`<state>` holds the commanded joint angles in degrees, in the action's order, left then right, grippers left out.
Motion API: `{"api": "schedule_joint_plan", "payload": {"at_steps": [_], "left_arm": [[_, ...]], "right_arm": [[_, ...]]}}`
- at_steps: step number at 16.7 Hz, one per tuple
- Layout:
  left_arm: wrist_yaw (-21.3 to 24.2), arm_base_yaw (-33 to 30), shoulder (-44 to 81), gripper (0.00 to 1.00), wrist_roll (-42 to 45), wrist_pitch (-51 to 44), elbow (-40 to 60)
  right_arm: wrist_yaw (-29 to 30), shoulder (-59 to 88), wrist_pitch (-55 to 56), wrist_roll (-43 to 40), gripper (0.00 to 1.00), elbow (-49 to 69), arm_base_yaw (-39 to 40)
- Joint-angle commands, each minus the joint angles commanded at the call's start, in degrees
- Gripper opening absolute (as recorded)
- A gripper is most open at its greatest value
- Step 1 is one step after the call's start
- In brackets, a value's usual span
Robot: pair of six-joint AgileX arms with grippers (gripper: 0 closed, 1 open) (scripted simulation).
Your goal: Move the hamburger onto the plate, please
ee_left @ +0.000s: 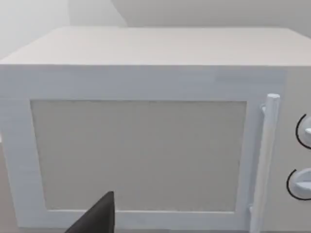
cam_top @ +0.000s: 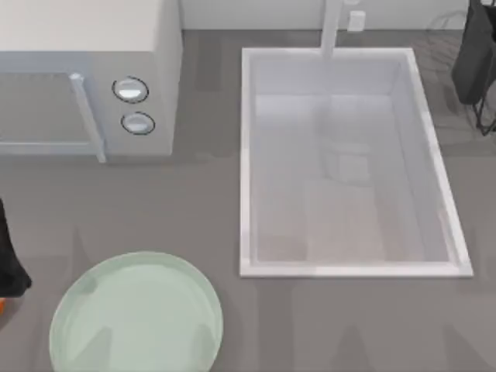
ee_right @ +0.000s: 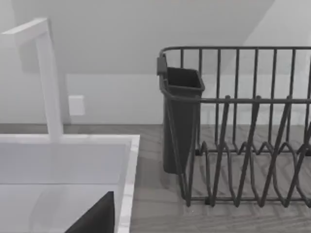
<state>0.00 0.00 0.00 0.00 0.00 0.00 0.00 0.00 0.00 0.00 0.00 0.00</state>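
Observation:
The plate (cam_top: 136,319), large, round and pale mint green, lies on the grey counter at the front left. An orange sliver at the top view's left edge is a small part of the hamburger (cam_top: 2,305); the rest is cut off. Just above that sliver, my left gripper (cam_top: 8,260) shows as a black shape, left of the plate and apart from its rim. Whether it touches the hamburger cannot be told. In the left wrist view a dark part of the left gripper (ee_left: 97,219) points at the microwave door. A dark part of my right gripper (ee_right: 95,217) hangs over the sink's corner.
A white microwave (cam_top: 85,77) with two knobs and a handle stands at the back left. The white sink basin (cam_top: 345,163) with its faucet (cam_top: 332,27) fills the middle right. A dark wire dish rack (ee_right: 243,145) with a cup holder (cam_top: 474,54) stands at the back right.

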Motion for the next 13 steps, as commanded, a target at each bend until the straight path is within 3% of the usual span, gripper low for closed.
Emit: {"api": "schedule_joint_plan", "payload": {"at_steps": [6,13], "left_arm": [[-0.13,1.01,6.19,1.0,3.44,-4.63,4.56],[-0.1,4.6,37.77,1.0,17.42,-23.5,23.04]], "right_arm": [[0.0,0.0,0.0,0.0,1.0,0.0,0.0],[0.0,0.0,0.0,0.0,1.0,0.0,0.0]]}}
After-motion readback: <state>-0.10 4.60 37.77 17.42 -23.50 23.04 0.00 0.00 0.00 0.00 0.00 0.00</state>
